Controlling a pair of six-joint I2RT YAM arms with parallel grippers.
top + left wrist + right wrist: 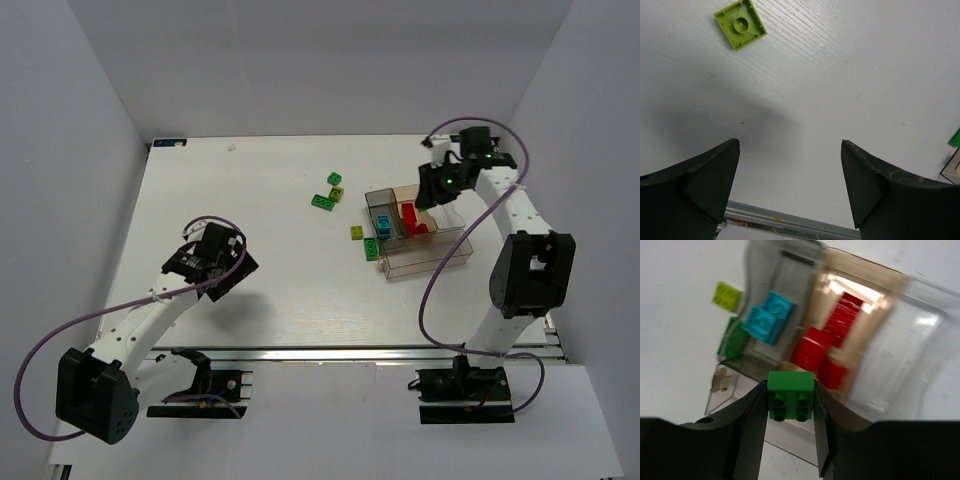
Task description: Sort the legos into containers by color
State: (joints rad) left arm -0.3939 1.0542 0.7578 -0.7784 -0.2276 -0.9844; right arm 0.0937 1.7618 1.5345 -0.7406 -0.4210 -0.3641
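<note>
Overhead view first. Shows white table [260, 300] with left gripper [222, 266] poised over bare surface left of centre, well apart from all bricks. Puts right gripper [437, 190] above far edge of divided box [430, 268] on right side. Finds red bricks [413, 220] in tan middle compartment and light blue bricks [384, 222] in grey compartment just left of it. Counts three loose bricks [323, 202], green and yellow-green, on table beyond box's left side, plus near pair [372, 248] just beside its left wall.

Left wrist view next. Shows fingers [705, 185] spread wide with nothing between, only table below. Catches yellow-green plate [740, 24] lying hollow side up, far from both tips.

Right wrist view last. Shows fingers [752, 420] clamped on held green brick [790, 395], four studs toward camera, lifted above box. Beyond, blurred: blue pieces in grey section, red pieces in tan section, yellow-green brick [726, 295] and another green one outside at left.
</note>
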